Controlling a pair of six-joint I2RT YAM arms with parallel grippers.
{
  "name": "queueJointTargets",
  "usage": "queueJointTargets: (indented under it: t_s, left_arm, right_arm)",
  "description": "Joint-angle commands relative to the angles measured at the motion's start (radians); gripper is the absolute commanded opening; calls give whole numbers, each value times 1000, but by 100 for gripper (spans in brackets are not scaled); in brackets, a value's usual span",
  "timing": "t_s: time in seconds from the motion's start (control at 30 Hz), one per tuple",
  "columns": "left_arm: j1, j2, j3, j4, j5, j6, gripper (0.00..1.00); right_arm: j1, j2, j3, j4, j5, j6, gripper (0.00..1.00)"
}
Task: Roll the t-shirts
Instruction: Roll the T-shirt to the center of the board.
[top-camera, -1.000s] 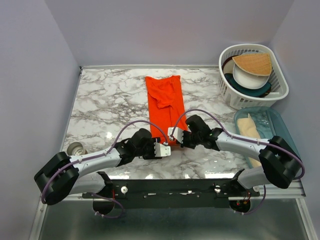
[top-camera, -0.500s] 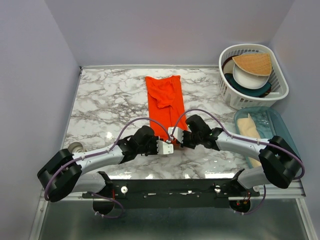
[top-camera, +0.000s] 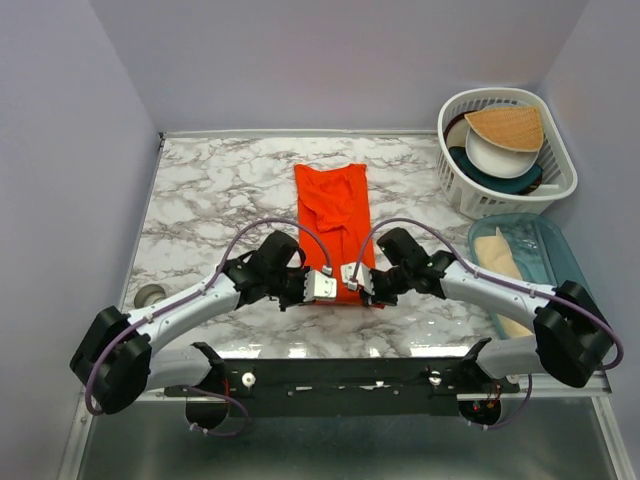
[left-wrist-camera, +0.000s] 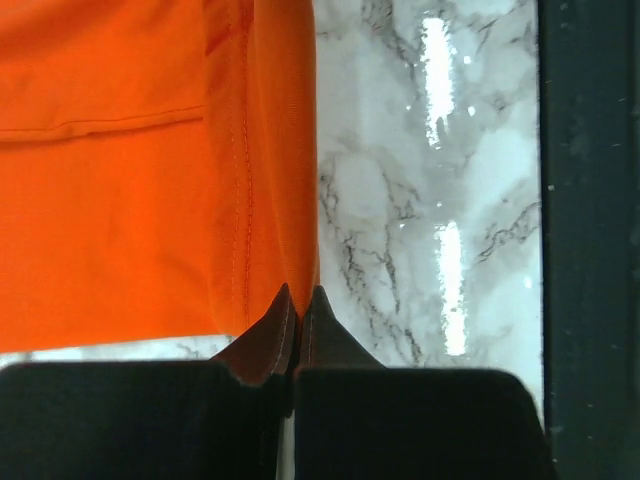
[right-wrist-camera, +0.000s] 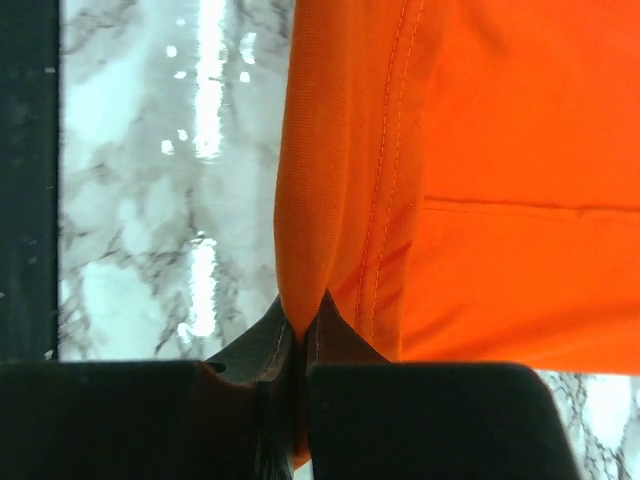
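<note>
**Evenly pinched: t-shirt held at its near end by left gripper and right gripper**

The bright orange-red t-shirt is seen lying on the marble table, about midway across it. It is folded into a long narrow strip that runs from the grippers towards the back wall. Its far end lies flat, with some wrinkles in the upper half.

The two grippers are set just beside each other at the strip's near end, the left one at the left corner and the right one at the right corner.

In the left wrist view the fingers of the left gripper are pressed together. A stitched fold at the edge of the t-shirt is drawn down to their tips, so the cloth is taken as clamped there. Bare marble is shown just beside that fold.

In the right wrist view the right gripper is closed on the t-shirt. A rounded fold of fabric is nipped between the tips, and the stitched seam runs just beside them.

At the far right corner a white basket is placed, with plates stacked inside and a tan fan-shaped piece on top. Nearer on that side a teal tray holds a pale beige cloth. A small round object is seen at the table's left edge; what it is cannot be told.
</note>
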Motion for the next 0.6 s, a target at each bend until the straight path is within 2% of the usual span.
queueJointTargets:
  t_s: [0.0,0.1,0.27,0.3,0.4,0.57]
  left_arm:
    - [61,98,95,-291,227,38,0]
    - [102,135,126,-292,270,30,0]
    - [147,283,234,-489,336,170,0]
    - [158,335,267,-514,333,228,0]
    - [178,423,335,-558,316,269,0]
    - [233,553,459,-672,319,360,0]
  right_arm:
    - [-35,35,90,-260,-197,-101,9]
    - [-74,87,149,-343,-251,-130,8]
    - [-133,265,270,-533,-325,-261,9]
    - [-140,290,288,-599,-336,-291,8]
    - [-158,383,356,-700,-345,-375,8]
    - [-193,488,454,-774,-337,-435,8]
